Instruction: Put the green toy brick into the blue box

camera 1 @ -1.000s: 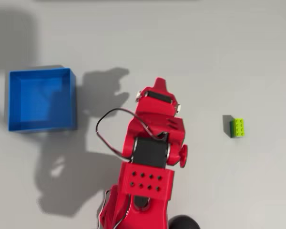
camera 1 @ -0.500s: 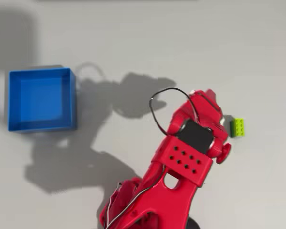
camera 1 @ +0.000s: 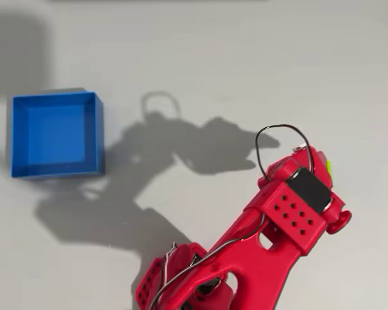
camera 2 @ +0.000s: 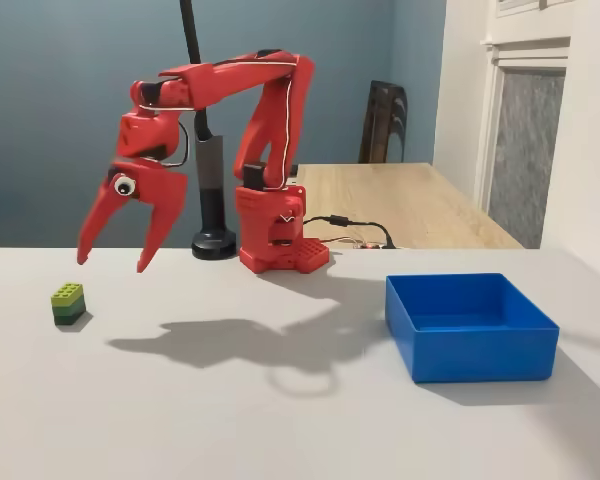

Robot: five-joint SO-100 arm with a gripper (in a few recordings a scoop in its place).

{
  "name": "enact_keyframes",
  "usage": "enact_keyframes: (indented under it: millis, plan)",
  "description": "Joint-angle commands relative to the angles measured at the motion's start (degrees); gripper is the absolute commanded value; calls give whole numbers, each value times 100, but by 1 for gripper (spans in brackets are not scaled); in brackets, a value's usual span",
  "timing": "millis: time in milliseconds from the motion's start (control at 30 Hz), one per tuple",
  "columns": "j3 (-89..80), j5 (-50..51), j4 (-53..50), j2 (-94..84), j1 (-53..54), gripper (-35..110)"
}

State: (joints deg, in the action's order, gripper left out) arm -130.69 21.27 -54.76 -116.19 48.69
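Observation:
The green toy brick (camera 2: pixel 68 302) stands on the white table at the left of the fixed view. In the overhead view just a lime sliver of the brick (camera 1: pixel 328 169) peeks out from under the red arm. My gripper (camera 2: pixel 112 262) hangs open above the brick, fingers pointing down and partly spread, nothing between them. In the fixed view its tips are a little above and slightly right of the brick. The blue box (camera 2: pixel 469 326) sits empty at the right of the fixed view and, as the blue box (camera 1: pixel 56 134), at the left of the overhead view.
The red arm's base (camera 2: pixel 277 240) is bolted at the table's back, beside a black lamp stand (camera 2: pixel 215 243). A wooden table (camera 2: pixel 410 200) and a dark chair stand behind. The arm's shadow lies across the table between brick and box.
The arm has swung from the table's middle toward the brick, to the right in the overhead view, and now covers most of the brick there. Brick and box have not moved.

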Motion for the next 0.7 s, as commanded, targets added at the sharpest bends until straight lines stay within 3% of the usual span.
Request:
enact_keyframes:
  millis: [0,667]
  plan:
    - [571,176,-88,167,202,28]
    - [1661,589,-18,1371,606,27]
